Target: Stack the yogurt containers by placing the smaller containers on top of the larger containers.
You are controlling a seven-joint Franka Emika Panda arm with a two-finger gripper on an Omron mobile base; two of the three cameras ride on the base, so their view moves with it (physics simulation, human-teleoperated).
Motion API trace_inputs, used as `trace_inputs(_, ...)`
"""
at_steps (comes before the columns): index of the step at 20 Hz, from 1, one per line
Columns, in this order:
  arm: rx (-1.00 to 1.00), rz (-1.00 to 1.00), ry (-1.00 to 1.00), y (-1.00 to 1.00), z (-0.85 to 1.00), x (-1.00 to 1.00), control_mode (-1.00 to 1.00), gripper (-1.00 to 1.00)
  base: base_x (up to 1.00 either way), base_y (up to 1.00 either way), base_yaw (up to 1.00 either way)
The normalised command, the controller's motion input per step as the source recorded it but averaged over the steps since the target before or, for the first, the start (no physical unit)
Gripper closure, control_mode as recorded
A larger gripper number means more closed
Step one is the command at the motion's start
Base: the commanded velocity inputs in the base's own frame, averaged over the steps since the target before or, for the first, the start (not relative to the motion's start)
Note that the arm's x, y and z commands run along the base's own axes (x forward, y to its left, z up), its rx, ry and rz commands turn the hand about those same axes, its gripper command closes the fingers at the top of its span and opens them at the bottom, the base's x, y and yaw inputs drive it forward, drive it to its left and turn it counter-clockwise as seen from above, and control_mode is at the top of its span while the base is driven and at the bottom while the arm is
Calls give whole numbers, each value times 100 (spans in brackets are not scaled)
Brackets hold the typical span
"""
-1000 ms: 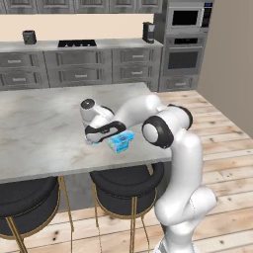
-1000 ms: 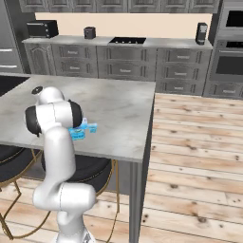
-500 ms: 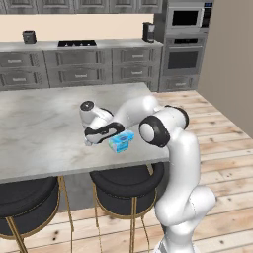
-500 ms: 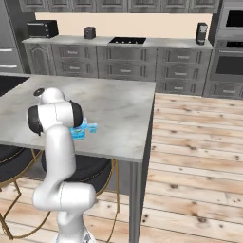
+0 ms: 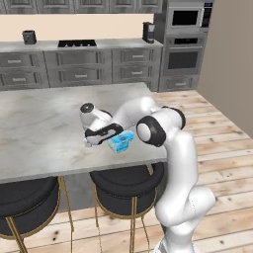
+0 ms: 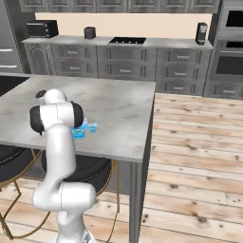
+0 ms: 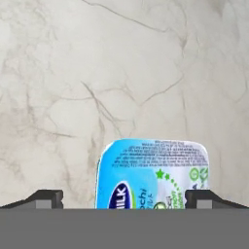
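Observation:
The larger container [image 7: 153, 172], a squarish pack with a white lid and blue-green print, lies on the marble island. It sits low in the hand view between my two spread fingertips [image 7: 46, 197], nearer the right one. My gripper [image 7: 125, 198] is open, hangs above the pack and holds nothing. From the left base the gripper [image 5: 99, 138] hovers by the pack [image 5: 121, 142] near the counter's front edge. From the right base the pack [image 6: 78, 134] peeks out beside my arm, and the smaller container [image 6: 91, 127], a tiny light-blue cup, stands just right of it.
The grey marble island [image 5: 44, 128] stretches left and back from the containers. Two black stools [image 5: 123, 178] stand under its front edge. Its right-hand edge [image 6: 147, 123] drops to wooden floor. Cabinets, a cooktop and ovens line the far wall.
The hand has sunk slightly toward the counter. The containers have stayed where they were and the jaws are as wide as before.

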Motion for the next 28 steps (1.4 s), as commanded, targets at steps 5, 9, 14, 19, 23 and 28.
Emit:
trace_inputs(5,-1,-1,0,2,-14,13,-100,-100,0,0,0)
trace_inputs(9,0,-1,0,0,-10,12,-100,-100,0,0,0)
trace_inputs(14,0,-2,1,0,-6,16,-100,-100,0,0,0)
trace_inputs(19,0,-4,10,1,-9,6,-100,-100,0,0,0)
trace_inputs(23,-1,-5,18,0,-16,-9,-100,100,0,0,0)
trace_inputs(28,-1,-6,16,-1,-15,-6,-100,100,0,0,0)
